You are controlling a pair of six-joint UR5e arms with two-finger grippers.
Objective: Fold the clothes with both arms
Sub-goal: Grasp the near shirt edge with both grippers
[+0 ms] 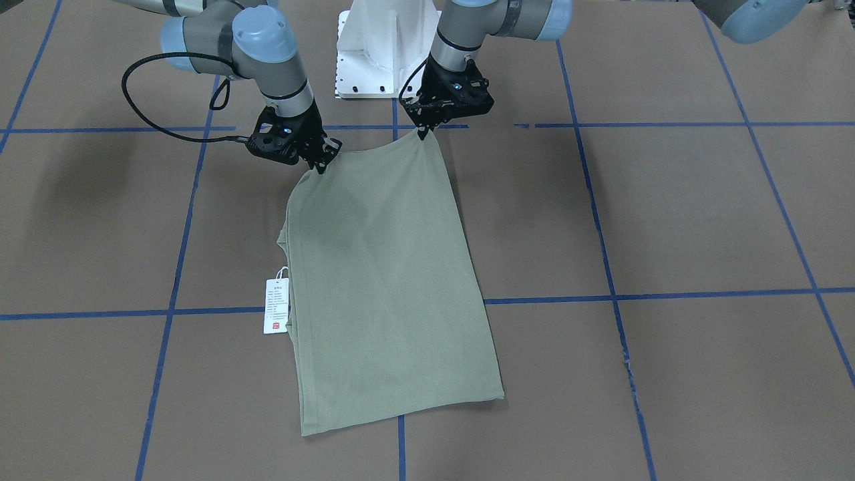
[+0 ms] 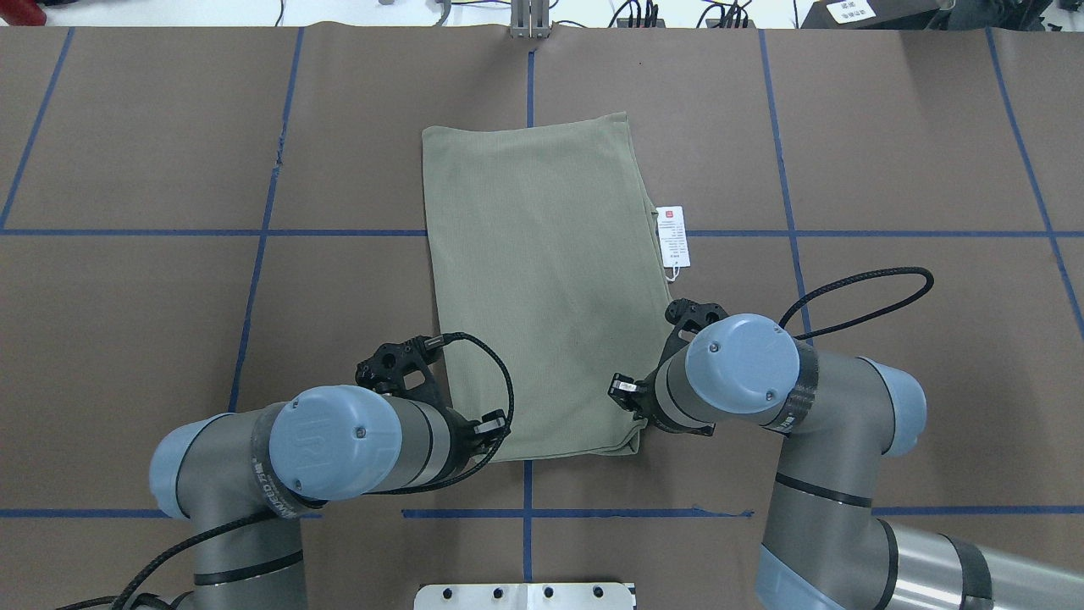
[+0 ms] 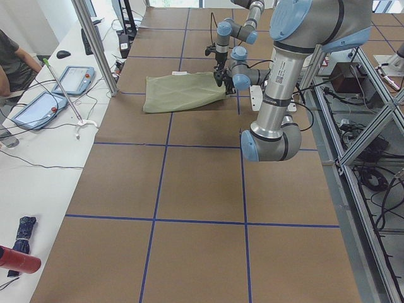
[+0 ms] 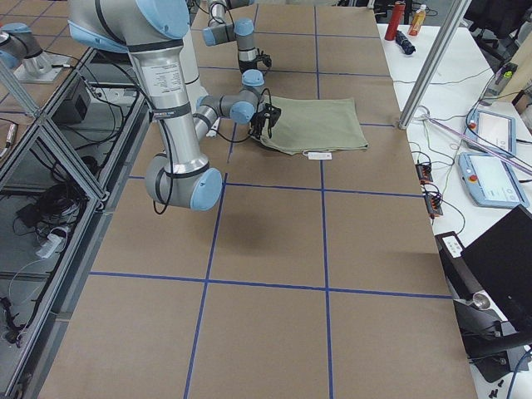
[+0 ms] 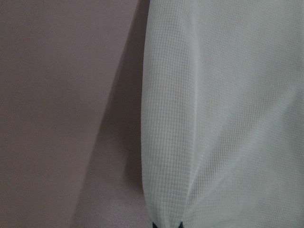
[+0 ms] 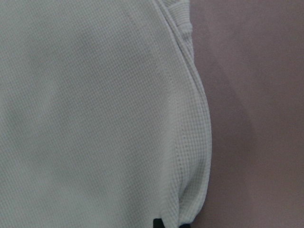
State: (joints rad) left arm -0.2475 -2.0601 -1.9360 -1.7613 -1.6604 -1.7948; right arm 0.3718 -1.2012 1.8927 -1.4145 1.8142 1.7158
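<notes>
**Both grippers pinched on the shirt's near corners**

One green shirt (image 1: 391,280) lies on the brown table (image 1: 668,220), just in front of the robot. It is folded to a long panel with its length running away from the base. Only the top layer shows. A lower layer peeks out along the edge on the robot's right, and what else is folded under is hidden. One white tag (image 1: 276,306) sticks out from that same edge; its print is too small to read.

The left gripper (image 1: 423,133) is closed on the near left corner, and the right gripper (image 1: 320,166) is closed on the near right corner. Each points steeply down, and the cloth draws to a point at its tips. The near edge seems raised slightly off the table.

In the overhead view the wrists of the two arms, left arm (image 2: 330,440) and right arm (image 2: 745,364), cover both corners. Each wrist view shows only dark fingertips (image 5: 166,224) at the bottom edge.
</notes>
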